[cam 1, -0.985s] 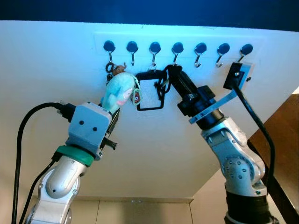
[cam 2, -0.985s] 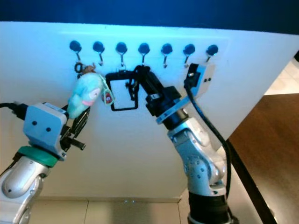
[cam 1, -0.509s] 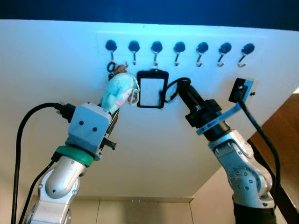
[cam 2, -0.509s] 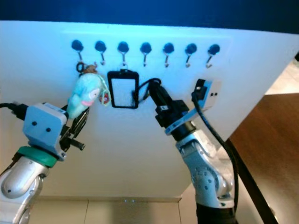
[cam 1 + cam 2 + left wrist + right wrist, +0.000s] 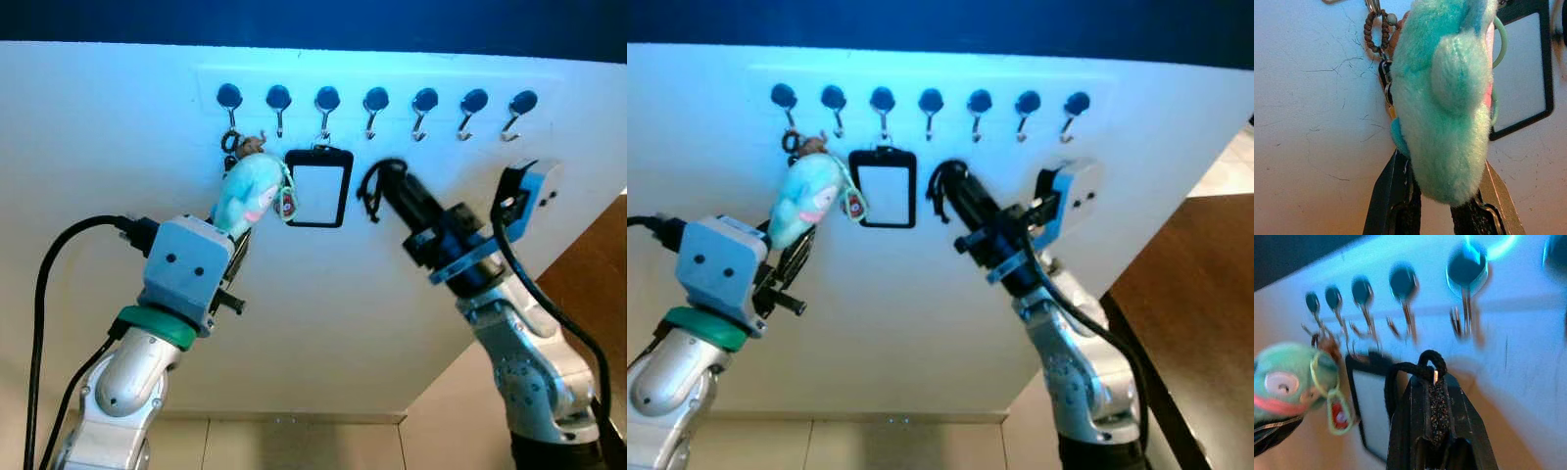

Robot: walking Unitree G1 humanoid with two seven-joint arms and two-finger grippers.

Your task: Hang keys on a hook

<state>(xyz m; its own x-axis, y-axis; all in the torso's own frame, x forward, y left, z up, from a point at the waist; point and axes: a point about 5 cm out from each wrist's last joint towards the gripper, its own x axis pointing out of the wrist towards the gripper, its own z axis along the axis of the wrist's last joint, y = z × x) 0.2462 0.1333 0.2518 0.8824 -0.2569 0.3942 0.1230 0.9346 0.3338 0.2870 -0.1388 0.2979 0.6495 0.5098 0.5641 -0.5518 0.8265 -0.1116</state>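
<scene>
A row of seven black-knobbed hooks [image 5: 372, 106] runs along the white wall [image 5: 323, 323] in front of me, under a dark blue band. The keys [image 5: 233, 147] hang from the leftmost hook [image 5: 230, 106] on a small ring with a brown beaded loop [image 5: 1376, 30], and a turquoise plush toy [image 5: 247, 194] dangles from the same bunch, just below the hook. A little red and green tag [image 5: 287, 204] hangs at the plush's side.

My left end effector [image 5: 233, 257] reaches up from below, and its two black fingers [image 5: 1388, 196] are clamped on the bottom of the plush toy, one finger on each side of it. In the left wrist view the plush sits squarely between the fingers, with the key ring above it against the cracked white paint.

Just beside the plush, a black-framed badge holder [image 5: 316, 188] hangs flat on the wall from the third hook [image 5: 325, 108], upright, its clear window showing the wall behind.

My right end effector [image 5: 384, 181] is raised near the wall, to the right of the badge holder and apart from it, below the fourth hook. Its fingers are pressed together on a loop of black cord [image 5: 1422, 364], which curls out from the fingertips. The right wrist view is blurred.
</scene>
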